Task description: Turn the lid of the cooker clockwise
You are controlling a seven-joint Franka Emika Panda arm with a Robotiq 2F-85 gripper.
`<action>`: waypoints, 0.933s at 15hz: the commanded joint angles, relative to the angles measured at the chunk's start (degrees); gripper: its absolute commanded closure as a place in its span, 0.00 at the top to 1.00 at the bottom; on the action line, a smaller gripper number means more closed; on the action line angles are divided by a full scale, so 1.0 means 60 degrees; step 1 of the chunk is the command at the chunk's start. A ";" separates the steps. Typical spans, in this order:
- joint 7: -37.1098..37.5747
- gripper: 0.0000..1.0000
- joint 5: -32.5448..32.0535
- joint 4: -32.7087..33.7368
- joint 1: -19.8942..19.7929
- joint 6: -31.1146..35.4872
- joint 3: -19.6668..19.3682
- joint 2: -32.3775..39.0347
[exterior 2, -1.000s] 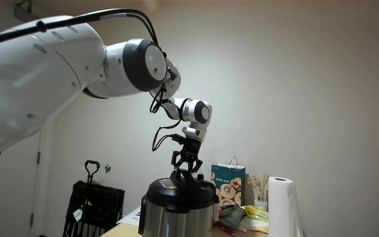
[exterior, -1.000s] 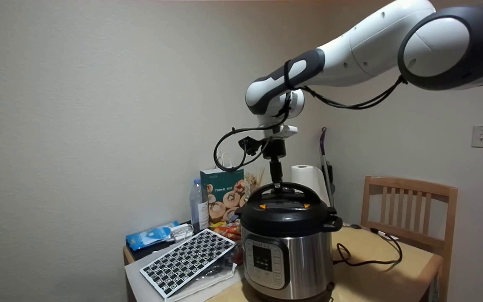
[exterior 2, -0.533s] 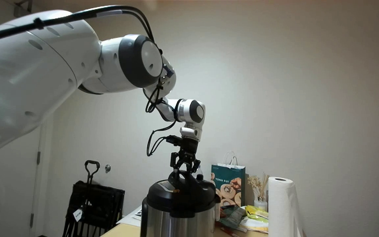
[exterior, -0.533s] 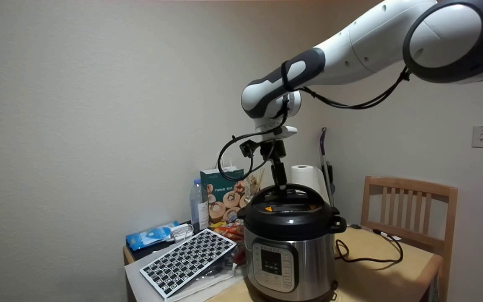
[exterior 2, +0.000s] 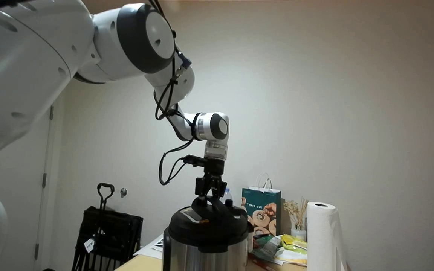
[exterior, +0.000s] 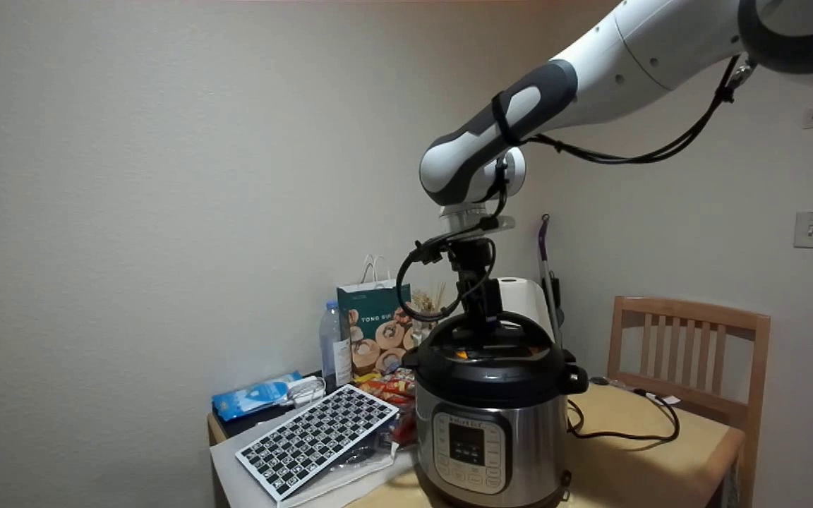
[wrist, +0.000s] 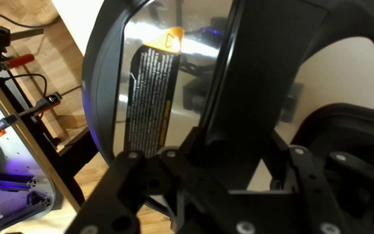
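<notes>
The stainless steel cooker stands on the table. It also shows in an exterior view. The black domed lid sits on the cooker; it fills much of the wrist view. Its raised handle arches over the top. My gripper points down at the handle, with one finger on each side. Its fingers appear to touch the handle's sides, so it looks shut on the handle. In both exterior views the gripper meets the handle; the fingertips are partly hidden and dark.
A checkerboard lies tilted left of the cooker. A green paper bag, a bottle and a paper towel roll stand on the table. A power cord runs across the table near a chair.
The gripper has twisted and stands more upright. The lid and the cooker body have turned together and shifted slightly; the control panel has moved right in an exterior view. The arm's upper links have risen.
</notes>
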 commanded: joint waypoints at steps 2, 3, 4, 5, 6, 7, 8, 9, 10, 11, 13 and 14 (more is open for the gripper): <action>-0.2219 0.23 0.0622 -0.0662 -0.0558 0.1047 0.0233 0.0095; -0.2376 0.23 0.0908 -0.0375 -0.0614 0.0805 0.0291 0.0305; -0.1928 0.23 0.0973 -0.0080 -0.0567 0.0507 0.0206 0.0547; -0.1545 0.23 0.1155 0.0199 -0.0594 0.0304 0.0143 0.0790; -0.1156 0.23 0.1320 0.0434 -0.0614 0.0160 0.0077 0.0990; -0.0594 0.23 0.1275 0.0647 -0.0546 0.0086 -0.0056 0.1181; -0.0253 0.23 0.1320 0.0839 -0.0525 0.0015 -0.0113 0.1323; -0.0006 0.23 0.1466 0.1099 -0.0573 -0.0175 -0.0133 0.1521; 0.0300 0.23 0.1522 0.1300 -0.0578 -0.0253 -0.0176 0.1683; 0.0552 0.23 0.1630 0.1564 -0.0598 -0.0391 -0.0196 0.1898; 0.1176 0.23 0.1706 0.1959 -0.0580 -0.0532 -0.0275 0.2182; 0.1183 0.23 0.1900 0.2127 -0.0654 -0.0661 -0.0198 0.2293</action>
